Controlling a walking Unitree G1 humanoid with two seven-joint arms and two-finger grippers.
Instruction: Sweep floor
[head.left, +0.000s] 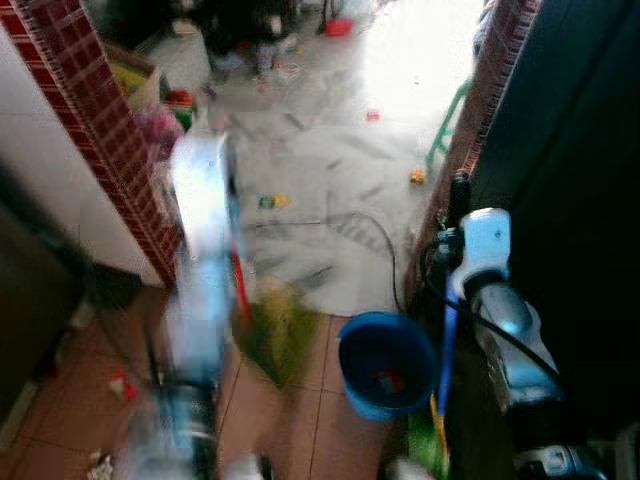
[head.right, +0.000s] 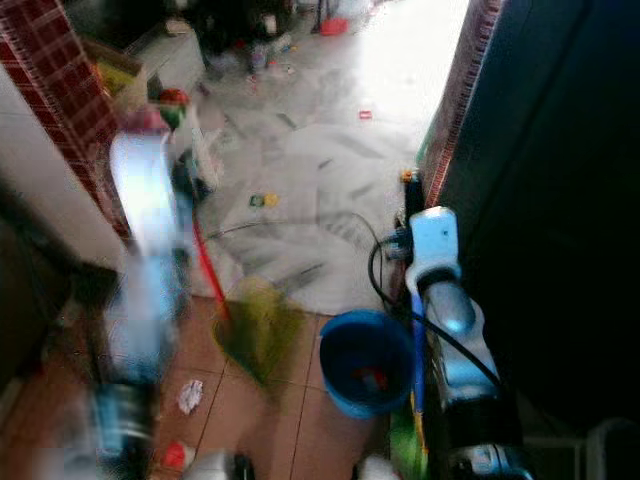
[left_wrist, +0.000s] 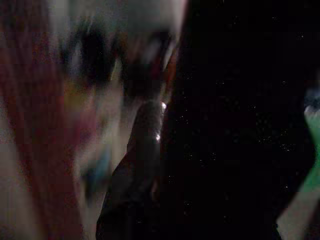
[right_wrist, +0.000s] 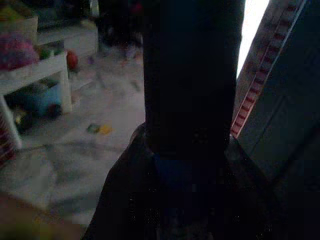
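Note:
A dustpan with a red handle (head.left: 240, 280) and a yellow-green pan (head.left: 275, 325) stands on the floor where brown tiles meet pale marble. My left arm (head.left: 200, 230) is smeared by motion beside it. The left gripper (head.right: 185, 175) looks shut on the red handle, and one black finger (left_wrist: 145, 140) is seen in the left wrist view. A blue bucket (head.left: 385, 365) sits on the tiles to the right of the dustpan, with a bit of red litter inside. The blue handle (head.left: 447, 340) of a green broom rises to my right gripper (head.left: 458, 200), which is shut on it.
A red-tiled pillar (head.left: 90, 110) stands at the left and a dark door panel (head.left: 570, 200) at the right. A black cable (head.left: 370, 225) loops over the marble. Small litter (head.left: 272, 201) and paper scraps (head.right: 190, 395) dot the floor. A white toy shelf (right_wrist: 35, 75) stands further back.

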